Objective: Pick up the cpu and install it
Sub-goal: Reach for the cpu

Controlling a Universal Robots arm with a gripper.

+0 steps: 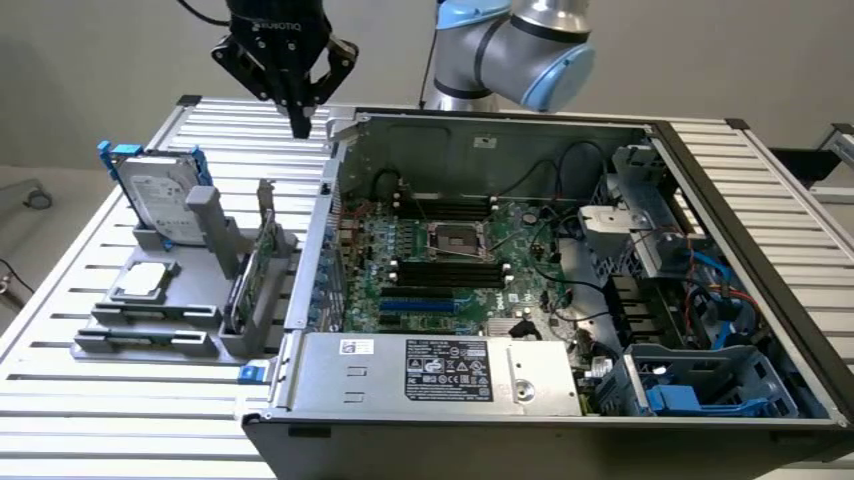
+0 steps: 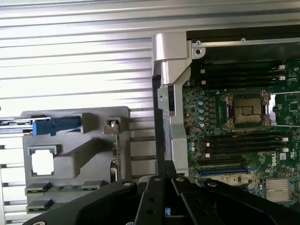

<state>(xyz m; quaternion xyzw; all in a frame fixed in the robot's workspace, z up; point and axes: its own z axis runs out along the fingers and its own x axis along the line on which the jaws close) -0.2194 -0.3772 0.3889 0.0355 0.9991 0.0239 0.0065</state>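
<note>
Since cpu (image 1: pixel 144 281) lies flat in its pocket on grey fixture (image 1: pixel 198 218), untouched, step in hand reads as approach for the pick. Chip sits well apart from tool, lower and toward exterior view's left of it. Hard drive (image 1: pixel 160 190) stands btwn the two, nearer the chip. Gripper (image 1: pixel 302 125) hangs high by back corner of open case (image 1: pixel 507 140), fingers pinched together on nothing. Socket (image 1: pixel 451 240) on mobo, looks empty, lies below tool toward exterior view's right. Judgement: pick calls for jaws parted first, then level, centred descent over the thin chip, w/ hard drive given room.
</note>
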